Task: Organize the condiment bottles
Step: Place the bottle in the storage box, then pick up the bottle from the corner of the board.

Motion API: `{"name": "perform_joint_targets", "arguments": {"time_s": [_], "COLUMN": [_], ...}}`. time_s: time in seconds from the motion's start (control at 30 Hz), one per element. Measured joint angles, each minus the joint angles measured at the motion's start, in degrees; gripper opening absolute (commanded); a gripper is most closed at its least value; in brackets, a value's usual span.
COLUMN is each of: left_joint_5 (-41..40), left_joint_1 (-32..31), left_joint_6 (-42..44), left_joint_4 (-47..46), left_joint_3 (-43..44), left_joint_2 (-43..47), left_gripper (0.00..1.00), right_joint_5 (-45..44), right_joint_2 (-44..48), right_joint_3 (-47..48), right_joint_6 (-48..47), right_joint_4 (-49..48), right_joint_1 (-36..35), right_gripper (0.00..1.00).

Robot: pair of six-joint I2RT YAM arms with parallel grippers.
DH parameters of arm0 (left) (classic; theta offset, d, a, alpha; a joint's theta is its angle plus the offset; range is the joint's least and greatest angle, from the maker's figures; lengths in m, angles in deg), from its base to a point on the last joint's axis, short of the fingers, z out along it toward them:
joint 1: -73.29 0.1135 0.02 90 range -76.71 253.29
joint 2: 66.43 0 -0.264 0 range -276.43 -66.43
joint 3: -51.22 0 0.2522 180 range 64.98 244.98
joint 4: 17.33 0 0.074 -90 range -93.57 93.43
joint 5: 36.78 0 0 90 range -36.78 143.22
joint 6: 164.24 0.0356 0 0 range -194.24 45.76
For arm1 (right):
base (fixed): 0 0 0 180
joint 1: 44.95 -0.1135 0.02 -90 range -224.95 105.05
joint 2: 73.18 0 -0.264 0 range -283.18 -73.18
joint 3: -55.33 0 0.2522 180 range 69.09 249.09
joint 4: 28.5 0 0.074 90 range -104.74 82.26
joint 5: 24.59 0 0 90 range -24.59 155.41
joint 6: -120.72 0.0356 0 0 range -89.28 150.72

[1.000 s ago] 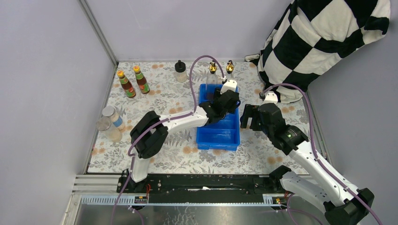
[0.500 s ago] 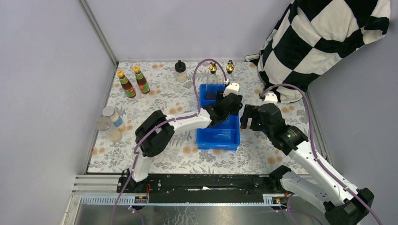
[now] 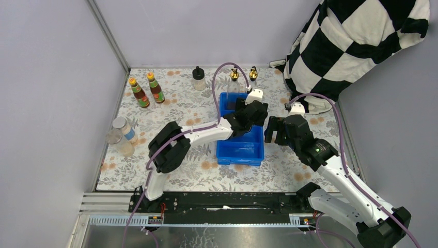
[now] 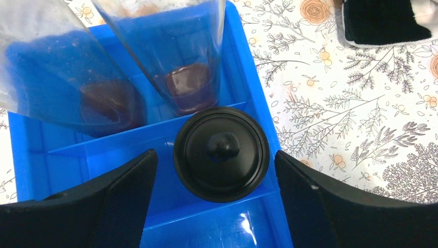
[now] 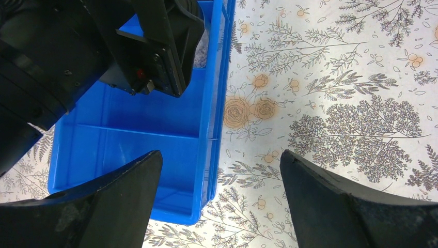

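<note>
My left gripper [image 3: 249, 112] hangs open over the blue tray [image 3: 240, 151]. In the left wrist view its fingers [image 4: 129, 191] flank the black cap of a squat bottle [image 4: 221, 153] standing in the tray [image 4: 238, 62], with a gap on each side. Two tall clear gold-spouted bottles [image 3: 234, 77] [image 3: 253, 75] stand at the tray's far end, their bases showing in the wrist view [image 4: 181, 57]. The other black-capped bottle [image 3: 199, 78], two orange-capped sauces [image 3: 138, 93] and two silver-lidded jars [image 3: 120, 135] stand on the table. My right gripper [image 3: 274, 129] is open and empty over the tray's right rim [image 5: 214, 103].
A black-and-white checkered cloth [image 3: 356, 41] lies at the far right corner. Grey walls close the left and back sides. The near tray compartments [image 5: 134, 150] hold nothing. The left arm's purple cable [image 3: 217, 77] loops above the tray's far end.
My left gripper has shifted slightly to the right over the tray. The right arm has barely moved.
</note>
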Motion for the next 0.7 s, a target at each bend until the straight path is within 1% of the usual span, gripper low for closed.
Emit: {"name": "perform_joint_targets", "arguments": {"time_s": [0.07, 0.1, 0.27, 0.33, 0.37, 0.4, 0.57, 0.7], "left_joint_5": [0.0, 0.1, 0.3, 0.2, 0.2, 0.0, -1.8, -4.0], "left_joint_1": [-0.1, -0.1, -0.8, -1.1, -1.3, -1.5, -1.7, -0.7], "left_joint_6": [0.0, 0.0, -0.2, -0.6, -1.1, -1.7, -4.9, -6.4], "left_joint_4": [0.9, 1.3, 4.5, 5.5, 5.8, 6.5, 9.1, 10.3], "left_joint_3": [0.0, 0.0, -0.4, -2.0, -3.5, -5.1, -12.9, -17.7], "left_joint_2": [0.5, 0.9, 5.3, 9.0, 11.6, 14.6, 28.6, 35.0], "left_gripper": [0.9, 0.93, 0.94, 0.95, 0.98, 0.99, 0.99, 0.99], "right_joint_5": [0.0, 0.0, 0.0, 0.0, 0.0, 0.0, 0.1, 0.1], "right_joint_2": [0.0, 0.0, 0.0, 0.0, 0.0, 0.0, 0.0, 0.1], "right_joint_3": [0.0, 0.0, 0.0, 0.0, 0.0, 0.0, 0.0, 0.0], "right_joint_6": [0.0, 0.0, 0.0, 0.0, 0.0, 0.0, 0.0, 0.0], "right_joint_4": [0.0, 0.0, 0.0, 0.0, 0.0, 0.0, 0.0, 0.0], "right_joint_1": [0.0, 0.0, 0.0, 0.0, 0.0, 0.0, 0.0, 0.0], "right_gripper": [0.92, 0.92, 0.92, 0.92, 0.92, 0.92, 0.92, 0.92]}}
